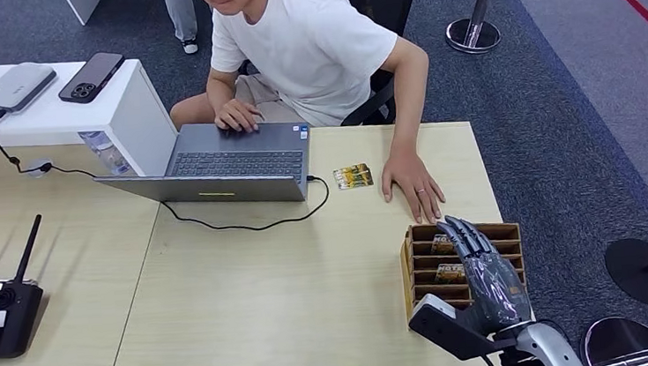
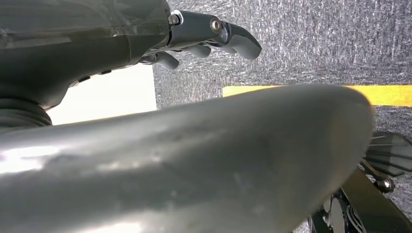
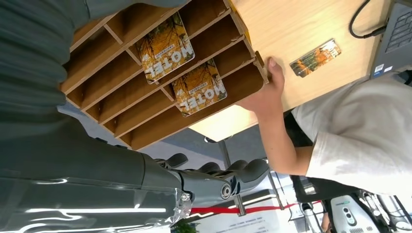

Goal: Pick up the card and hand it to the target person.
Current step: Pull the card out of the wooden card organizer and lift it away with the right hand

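— Where do we stand with the cards?

— Our right hand hovers over the wooden rack at the near right corner of the table, fingers spread straight and holding nothing. Two cards stand in the rack's slots: the farther card and the nearer card, each tilted against a divider with its top edge poking up above the wood.

— And our left hand?

— Our left hand hangs down over the carpet; its fingers curl a little, but we can't tell whether they are closed. Nothing shows in them.

— How will a card handle?

— We judge it thin, light and stiff, with a glossy printed face, so likely slippery. It shouldn't break, but it could bend or slide out of a loose pinch.

— So where do we take hold?

— By the exposed top edge, thumb on one face and a finger on the other, then lift straight up along the slot so it doesn't catch on the dividers.

— Who gets it?

— The person seated across from us, one hand flat on the table just beyond the rack. A third card lies flat beside the laptop; flat on wood, it would be harder to get under.
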### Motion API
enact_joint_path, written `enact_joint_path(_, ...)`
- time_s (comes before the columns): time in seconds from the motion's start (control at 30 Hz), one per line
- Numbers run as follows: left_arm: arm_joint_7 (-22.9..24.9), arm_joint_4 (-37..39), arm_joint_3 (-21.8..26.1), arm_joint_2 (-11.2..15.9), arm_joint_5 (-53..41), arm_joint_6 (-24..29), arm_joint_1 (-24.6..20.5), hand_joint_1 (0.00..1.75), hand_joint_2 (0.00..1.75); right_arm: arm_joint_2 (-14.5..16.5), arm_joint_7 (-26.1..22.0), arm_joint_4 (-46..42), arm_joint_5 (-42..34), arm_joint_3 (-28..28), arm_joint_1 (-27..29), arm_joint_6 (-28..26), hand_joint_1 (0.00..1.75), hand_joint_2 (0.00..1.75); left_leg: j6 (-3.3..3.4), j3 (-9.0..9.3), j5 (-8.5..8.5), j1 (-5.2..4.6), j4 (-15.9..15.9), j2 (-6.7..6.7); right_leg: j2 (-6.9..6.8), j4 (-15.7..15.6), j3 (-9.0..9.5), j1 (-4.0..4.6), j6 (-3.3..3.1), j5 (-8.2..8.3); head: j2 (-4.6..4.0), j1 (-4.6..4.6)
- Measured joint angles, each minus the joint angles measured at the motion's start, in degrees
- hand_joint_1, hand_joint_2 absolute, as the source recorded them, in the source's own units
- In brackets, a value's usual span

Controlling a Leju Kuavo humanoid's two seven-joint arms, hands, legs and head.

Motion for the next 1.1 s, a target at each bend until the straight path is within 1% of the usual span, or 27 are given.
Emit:
enact_joint_path(0.1,0.0,0.0,-0.2,0.0,0.0,0.0,0.0,0.00,0.00,-0.6,0.4,0.0,0.2,0.5,-0.2,0.2,0.24,1.75,0.00,0.00,0.00,0.00,0.0,0.00,0.00,0.0,0.00,0.00,0.00,0.00,0.00,0.01)
enact_joint_path(0.2,0.0,0.0,-0.3,-0.1,0.2,0.0,0.0,0.00,0.00,-1.2,1.5,0.0,1.8,0.9,-0.5,-0.1,0.22,1.75,0.00,0.00,0.00,0.00,0.0,0.00,0.00,0.0,0.00,0.00,0.00,0.00,0.00,0.01)
enact_joint_path(0.43,0.1,0.0,-0.4,-0.2,0.5,0.0,0.0,0.00,0.00,-2.6,5.1,0.2,10.5,2.1,-1.4,-2.4,0.23,1.75,0.00,0.00,0.00,0.00,0.0,0.00,0.00,0.0,0.00,0.00,0.00,0.00,0.00,0.01)
enact_joint_path(0.6,0.2,0.0,-0.5,-0.2,0.5,0.0,0.0,0.00,0.00,-3.8,5.7,0.8,13.0,3.1,-2.2,-2.5,0.25,1.75,0.00,0.00,0.00,0.00,0.0,0.00,0.00,0.0,0.00,0.00,0.00,0.00,0.00,0.00)
enact_joint_path(0.77,0.2,0.0,-1.1,-0.2,0.5,0.0,0.0,0.00,0.00,-5.0,5.9,1.2,13.7,3.9,-2.5,-2.6,0.38,1.75,0.00,0.00,0.00,0.00,0.0,0.00,0.00,0.0,0.00,0.00,0.00,0.00,0.00,-0.01)
enact_joint_path(0.9,0.2,0.0,-1.3,-0.2,0.5,-0.1,0.0,0.00,0.00,-5.8,5.9,1.2,13.7,4.1,-2.5,-2.9,0.40,1.75,0.00,0.01,0.00,0.00,0.0,0.00,0.00,0.0,0.00,0.00,0.00,0.00,0.00,0.01)
enact_joint_path(1.03,0.2,0.0,-1.4,-0.2,0.5,-0.1,0.0,0.00,0.00,-6.4,5.9,1.4,13.7,4.5,-2.5,-3.0,0.51,1.75,0.00,0.01,0.00,0.00,0.0,0.00,0.00,0.0,0.00,0.00,0.00,0.00,0.00,-0.01)
enact_joint_path(1.1,0.2,0.0,-1.4,-0.2,0.5,-0.1,0.0,0.00,0.00,-6.6,5.9,1.5,13.7,4.6,-2.5,-3.0,0.54,1.75,0.00,0.01,0.00,0.00,0.0,0.00,0.00,0.0,0.00,0.00,0.00,0.00,0.00,-0.01)
